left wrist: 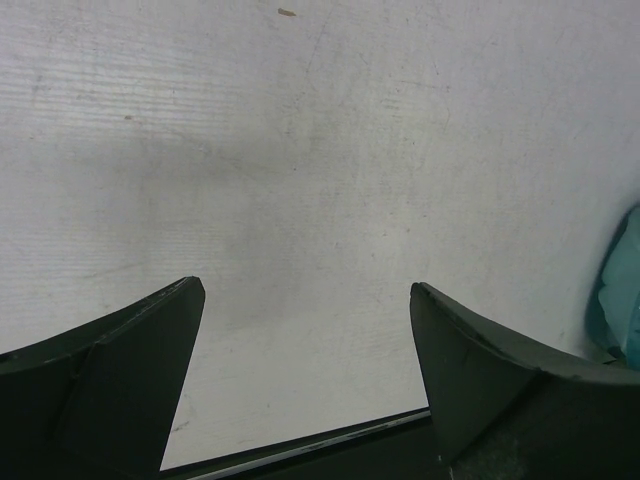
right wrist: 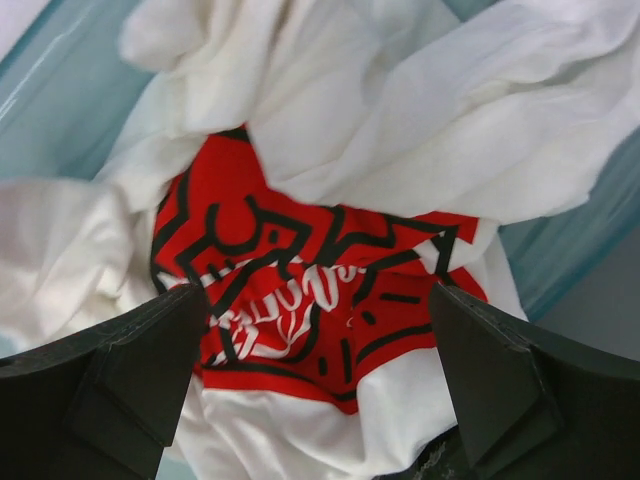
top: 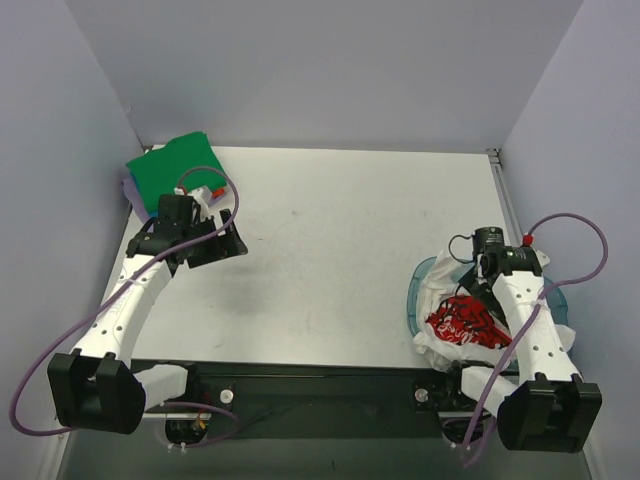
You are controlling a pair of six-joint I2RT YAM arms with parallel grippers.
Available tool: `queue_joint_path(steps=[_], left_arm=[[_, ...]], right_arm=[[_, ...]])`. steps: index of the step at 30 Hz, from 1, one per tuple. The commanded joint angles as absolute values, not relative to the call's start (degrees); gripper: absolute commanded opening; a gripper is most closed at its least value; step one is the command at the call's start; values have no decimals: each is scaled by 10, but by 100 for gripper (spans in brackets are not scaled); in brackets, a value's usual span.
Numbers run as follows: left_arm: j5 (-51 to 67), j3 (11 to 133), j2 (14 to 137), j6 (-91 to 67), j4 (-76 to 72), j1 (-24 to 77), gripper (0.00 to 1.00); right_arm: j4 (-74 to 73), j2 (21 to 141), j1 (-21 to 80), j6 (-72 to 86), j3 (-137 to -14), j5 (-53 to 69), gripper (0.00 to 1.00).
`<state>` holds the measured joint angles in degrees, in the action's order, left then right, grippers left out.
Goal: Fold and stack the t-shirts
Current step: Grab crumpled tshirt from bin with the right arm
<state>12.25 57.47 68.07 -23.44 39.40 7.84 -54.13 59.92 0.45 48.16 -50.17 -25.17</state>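
A crumpled white t-shirt (top: 440, 335) with a red printed logo (right wrist: 290, 240) lies in the translucent blue bin (top: 418, 285) at the right. My right gripper (right wrist: 318, 290) hangs open just above it, the logo showing between its fingers without touching them; from above this gripper (top: 476, 282) sits over the bin. A folded green t-shirt (top: 175, 168) rests at the back left on a lavender one (top: 130, 190). My left gripper (top: 215, 243) is just in front of that stack, open over bare table (left wrist: 300, 150), with nothing between its fingers (left wrist: 150, 340).
The bin's teal wall (left wrist: 625, 290) shows at the right edge of the left wrist view. The table's dark near edge (left wrist: 300, 450) runs below the left fingers. Grey walls enclose the table on three sides. Purple cables loop off both arms.
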Motion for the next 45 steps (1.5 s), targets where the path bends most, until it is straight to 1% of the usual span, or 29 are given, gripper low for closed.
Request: queue_joint_path(steps=[1, 10, 16, 18, 19, 20, 21, 22, 24, 25, 27, 32, 37, 40, 41, 44, 45], left_arm=[[145, 578, 672, -235, 360, 80, 95], [150, 590, 679, -226, 360, 80, 95], [156, 587, 683, -224, 364, 80, 95], [159, 588, 684, -223, 363, 80, 95], [161, 588, 684, -224, 363, 80, 95], [163, 588, 686, -224, 363, 80, 95], [164, 588, 686, -226, 362, 80, 95], [166, 586, 687, -231, 361, 80, 95], [175, 581, 689, -237, 352, 80, 95], [177, 579, 690, -243, 349, 80, 95], [179, 578, 691, -247, 344, 80, 95], [178, 576, 694, -256, 339, 80, 95], [190, 570, 700, -266, 325, 80, 95], [192, 570, 699, -269, 323, 80, 94], [192, 571, 697, -270, 322, 80, 94], [192, 570, 694, -270, 323, 80, 94], [192, 570, 693, -272, 322, 80, 94]], right_arm=[[-578, 612, -53, 486, -491, -268, 100], [-496, 642, -197, 455, -403, -171, 100], [-445, 682, -241, 436, -381, -163, 100], [-434, 700, -251, 428, -383, -157, 95], [-434, 708, -253, 423, -386, -154, 86], [-436, 707, -255, 420, -390, -144, 80], [-438, 701, -256, 418, -398, -136, 71], [-441, 680, -257, 417, -404, -130, 50], [-463, 651, -257, 424, -430, -128, 20], [-473, 619, -257, 426, -443, -129, 0], [-502, 588, -256, 417, -477, -128, 0], [-540, 506, -244, 404, -620, -124, 0], [-522, 483, -189, 451, -713, -94, 0], [-498, 505, -77, 475, -765, -124, 0], [-495, 515, -4, 479, -800, -160, 0], [-490, 570, 118, 479, -863, -224, 0], [-489, 588, 190, 473, -915, -263, 0]])
